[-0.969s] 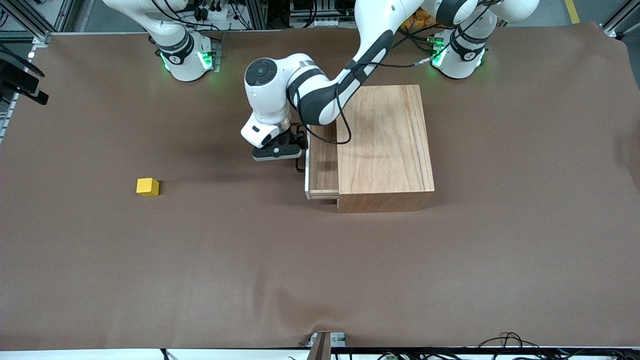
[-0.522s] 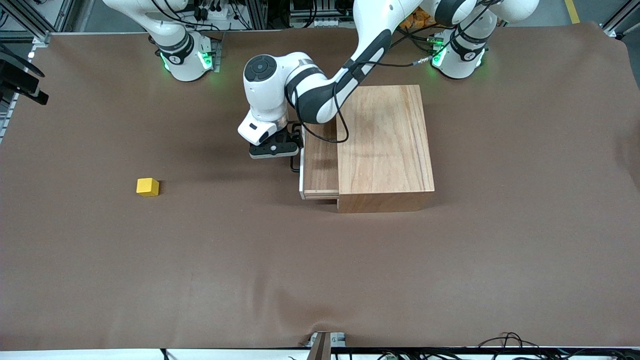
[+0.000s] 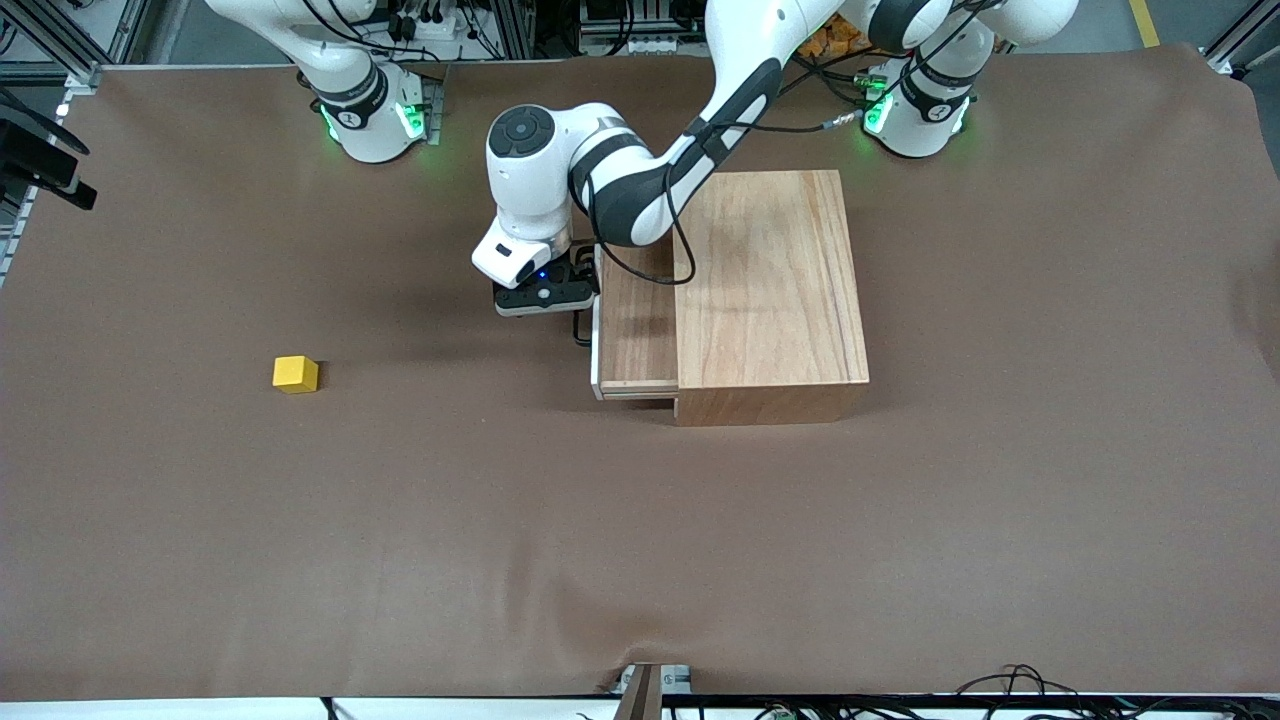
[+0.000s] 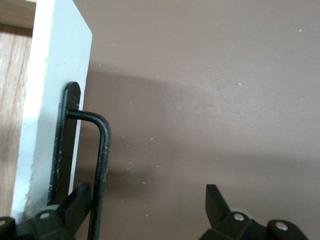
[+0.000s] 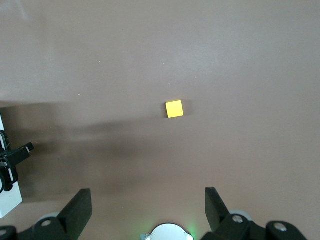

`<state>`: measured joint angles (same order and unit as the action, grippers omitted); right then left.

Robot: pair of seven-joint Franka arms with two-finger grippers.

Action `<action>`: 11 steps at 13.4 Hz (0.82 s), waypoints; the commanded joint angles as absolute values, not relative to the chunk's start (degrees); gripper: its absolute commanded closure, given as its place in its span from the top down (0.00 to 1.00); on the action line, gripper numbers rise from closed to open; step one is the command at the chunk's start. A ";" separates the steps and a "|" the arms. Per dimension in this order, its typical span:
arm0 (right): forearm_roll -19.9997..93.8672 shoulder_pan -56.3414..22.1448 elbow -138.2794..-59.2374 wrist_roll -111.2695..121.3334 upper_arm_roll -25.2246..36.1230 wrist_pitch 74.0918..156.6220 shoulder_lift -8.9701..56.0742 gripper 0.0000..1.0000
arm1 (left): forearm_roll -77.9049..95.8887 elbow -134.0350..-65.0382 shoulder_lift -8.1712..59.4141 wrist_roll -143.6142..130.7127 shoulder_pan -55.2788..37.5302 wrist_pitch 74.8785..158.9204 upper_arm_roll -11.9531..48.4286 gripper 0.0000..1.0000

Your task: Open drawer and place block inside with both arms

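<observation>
On the brown table cover (image 3: 400, 520) in the front view, the wooden box (image 3: 770, 290) sits toward the left arm's end, and the drawer (image 3: 632, 320) stands partly pulled out of it, its white front panel facing the right arm's end. At that panel the left gripper (image 3: 556, 296) sits low, right at the black handle (image 3: 582, 330). Well apart from the box, toward the right arm's end and a little nearer the camera, the yellow block (image 3: 295, 374) rests alone on the cover. Of the right arm only the base, the lower arm and the black gripper at the picture's edge show, and it waits.

From the left wrist view, the left gripper (image 4: 150, 210) has its 2 fingers (image 4: 75, 205) spread wide. One finger lies between the white panel (image 4: 55, 100) and the bar of the handle (image 4: 102, 160), touching or nearly touching the bar; the other is well clear of it over bare cover. Nothing is clamped.

From the right wrist view, the right gripper (image 5: 149, 210) hangs high over the table with its fingers (image 5: 80, 207) wide apart and nothing between them. The block (image 5: 174, 108) lies below on the cover.
</observation>
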<state>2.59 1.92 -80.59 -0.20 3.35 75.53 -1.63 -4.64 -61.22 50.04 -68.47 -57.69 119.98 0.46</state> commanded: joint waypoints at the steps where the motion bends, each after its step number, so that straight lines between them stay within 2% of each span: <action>1: 1.85 2.64 -80.33 0.35 2.81 75.23 -1.50 1.00 | -2.91 -59.50 51.06 -70.40 -58.18 122.78 0.53 1.00; 5: 1.76 2.81 -80.33 0.53 2.81 75.23 -0.53 1.00 | -2.55 -59.59 49.14 -72.86 -58.10 122.97 0.44 1.00; 8: 1.15 3.07 -80.16 0.53 2.90 75.06 6.91 1.00 | -3.16 -59.85 42.21 -72.43 -56.26 118.05 -1.57 1.00; 11: 0.09 3.34 -83.73 -0.08 2.90 75.84 8.43 1.00 | -3.34 -60.29 33.69 -70.85 -50.99 111.56 -2.46 1.00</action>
<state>1.10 2.23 -81.83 -0.20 3.58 75.69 7.87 -3.23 -57.92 39.88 -72.00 -54.22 116.17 -2.53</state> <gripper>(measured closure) 0.000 0.000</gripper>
